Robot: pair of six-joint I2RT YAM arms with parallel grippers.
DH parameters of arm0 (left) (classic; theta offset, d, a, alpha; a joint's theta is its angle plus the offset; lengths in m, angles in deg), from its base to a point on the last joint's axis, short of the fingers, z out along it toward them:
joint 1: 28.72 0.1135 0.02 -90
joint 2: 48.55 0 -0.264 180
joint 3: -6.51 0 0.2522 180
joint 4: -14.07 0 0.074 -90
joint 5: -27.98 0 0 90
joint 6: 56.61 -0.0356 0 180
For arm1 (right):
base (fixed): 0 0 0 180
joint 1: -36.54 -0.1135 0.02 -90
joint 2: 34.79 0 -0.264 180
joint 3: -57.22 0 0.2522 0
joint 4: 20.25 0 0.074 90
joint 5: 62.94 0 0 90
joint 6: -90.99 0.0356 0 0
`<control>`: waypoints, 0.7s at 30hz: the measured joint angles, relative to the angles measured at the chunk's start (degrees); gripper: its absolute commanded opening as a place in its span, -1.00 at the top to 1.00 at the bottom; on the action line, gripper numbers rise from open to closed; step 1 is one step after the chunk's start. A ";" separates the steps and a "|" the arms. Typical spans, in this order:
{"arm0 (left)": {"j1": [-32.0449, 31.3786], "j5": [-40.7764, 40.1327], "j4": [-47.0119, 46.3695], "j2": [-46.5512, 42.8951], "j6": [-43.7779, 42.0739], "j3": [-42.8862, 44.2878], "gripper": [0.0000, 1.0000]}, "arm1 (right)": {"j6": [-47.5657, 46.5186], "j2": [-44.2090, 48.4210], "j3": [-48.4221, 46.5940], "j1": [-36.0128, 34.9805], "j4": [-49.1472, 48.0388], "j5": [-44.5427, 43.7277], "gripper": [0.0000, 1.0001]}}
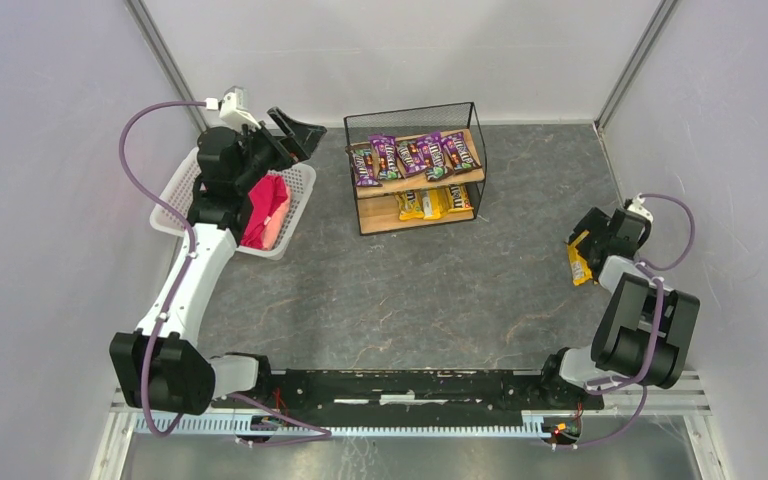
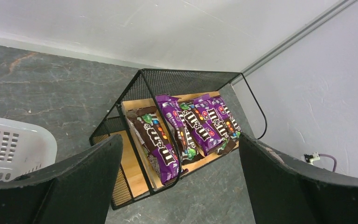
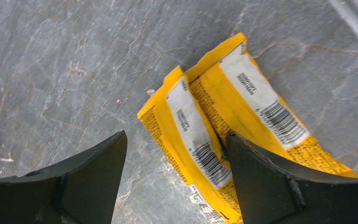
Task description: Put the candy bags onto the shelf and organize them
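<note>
Top external view gives you the layout. The shelf (image 1: 415,180) stands at the far middle of the table (image 1: 410,300). Its upper board carries a row of purple candy bags (image 1: 415,155), and its lower board carries the shelved yellow bags (image 1: 435,203).

At the far left sits a white basket (image 1: 295,205) with a pink-red bundle (image 1: 265,212) inside. Your left gripper (image 1: 295,128) hovers over the basket's far right corner, pointing toward the shelf.

At the right side of the table, near the right wall, your right gripper (image 1: 582,250) hangs low over the loose yellow bags (image 1: 579,268). Only a small yellow patch of them shows from above.

Left wrist view shows the left gripper (image 2: 178,140) with its fingers (image 2: 74,186) spread wide and nothing held. Past them you look down on the shelf (image 2: 191,77) from its left end. The purple candy bags (image 2: 196,126) lie overlapping along the top board, and a corner of the white basket (image 2: 23,144) shows at the left edge.

Right wrist view shows the right gripper (image 3: 176,136) with its fingers (image 3: 88,182) likewise spread apart, clamping nothing. Two loose yellow bags (image 3: 186,135) lie flat on the table side by side and touching, white barcode panels facing up. One sits in the gap between the fingers, and the other is partly hidden behind the right finger. You cannot tell from these views whether the fingertips touch the bags or the table.
</note>
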 measured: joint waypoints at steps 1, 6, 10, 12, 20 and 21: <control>0.07 0.02 -0.02 0.09 0.00 0.00 -1.00 | 0.00 0.00 0.24 -0.07 -0.37 0.74 -0.62; 0.07 0.35 -0.09 0.11 0.00 0.00 -1.00 | 0.00 1.40 3.48 -1.33 -1.88 4.02 -0.45; 0.07 0.37 -0.11 0.11 0.00 0.00 -1.00 | -0.04 4.46 6.78 -4.98 -2.47 5.79 -0.36; 0.07 0.39 -0.11 0.11 0.04 0.00 -1.00 | -0.22 5.95 8.55 -7.39 -2.71 6.51 -0.33; 0.07 0.44 -0.15 0.11 0.39 0.00 -1.00 | -3.08 7.32 11.32 -22.32 -3.91 4.13 0.04; 0.04 0.44 -0.15 0.11 0.39 0.00 -1.00 | -3.43 7.32 11.47 -24.30 -4.11 3.13 0.05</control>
